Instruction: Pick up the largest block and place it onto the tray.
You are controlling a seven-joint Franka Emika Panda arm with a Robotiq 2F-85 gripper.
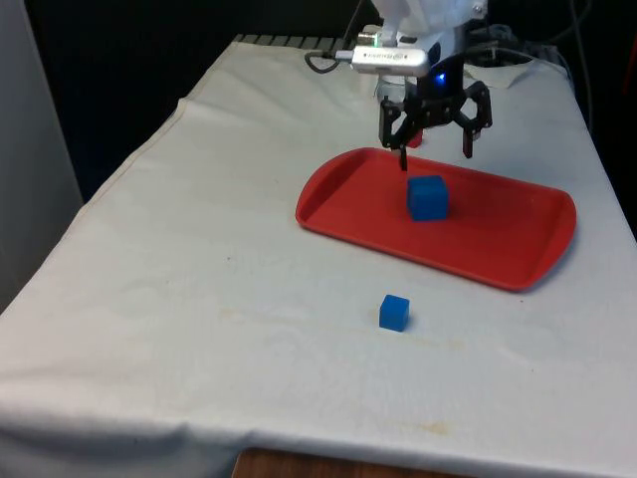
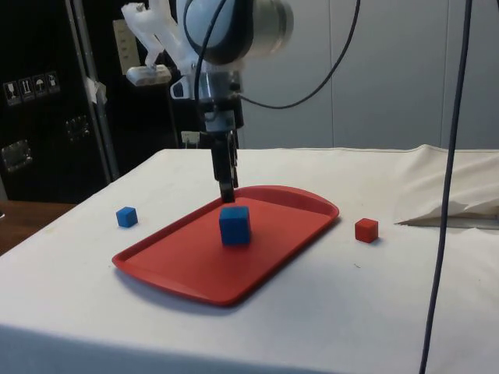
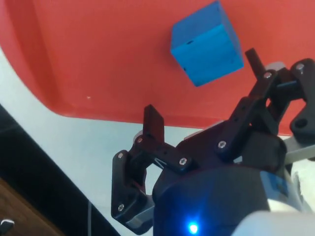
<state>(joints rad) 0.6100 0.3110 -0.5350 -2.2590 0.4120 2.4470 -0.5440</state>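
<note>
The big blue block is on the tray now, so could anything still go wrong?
Maybe two things. The gripper hangs open, close above the large blue block, so a low sideways move could knock the block along the red tray. Also, the small red block lies on the cloth just past the tray's far edge, so a low retreat that way might bump it. The small blue block sits well clear.

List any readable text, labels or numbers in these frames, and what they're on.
No words or numbers can be read.
Dark cabinet in the side view: small white handling-symbol stickers, pictograms, too small to read.
Large blue block, small blue block, red block, red tray, white cloth: no markings.
</note>
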